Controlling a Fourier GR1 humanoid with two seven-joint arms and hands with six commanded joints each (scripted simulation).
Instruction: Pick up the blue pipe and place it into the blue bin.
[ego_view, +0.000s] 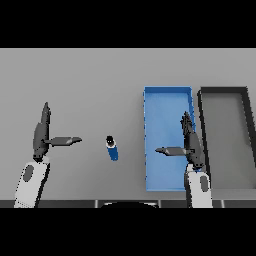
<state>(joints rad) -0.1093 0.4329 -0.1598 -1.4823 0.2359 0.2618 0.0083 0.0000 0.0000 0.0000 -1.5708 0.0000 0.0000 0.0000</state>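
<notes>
A short blue pipe (112, 148) with a dark end lies on the grey table between my two hands. The blue bin (167, 96) stands to its right, a long rectangular tray. My left hand (41, 134) is open at the left, fingers straight and thumb pointing toward the pipe, well apart from it. Over the bin's right side my right hand (190, 141) is open too, its thumb reaching left above the bin floor. Neither hand holds anything.
A dark grey bin (223, 91) stands right beside the blue bin, at the table's right edge. Bare table surface stretches behind and to the left of the pipe.
</notes>
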